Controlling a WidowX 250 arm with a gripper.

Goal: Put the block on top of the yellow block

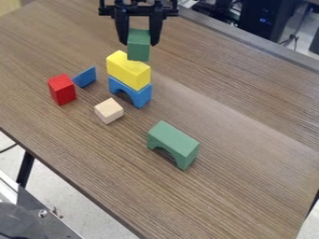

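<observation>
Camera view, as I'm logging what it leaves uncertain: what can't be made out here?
- Camera view: whether the small green block in the hand touches the yellow block; their outlines meet at this slant.
- Camera view: the blue arch's top, covered by the yellow block.
- Camera view: the yellow block's far side, hidden by its own body.
- Camera view: the arm above the hand, cut off by the top edge.

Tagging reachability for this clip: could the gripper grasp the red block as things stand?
Probably not: the gripper has the small green block between its fingers and would likely need to release it first. Otherwise, the red block looks open from above, with the blue wedge close beside it.
</observation>
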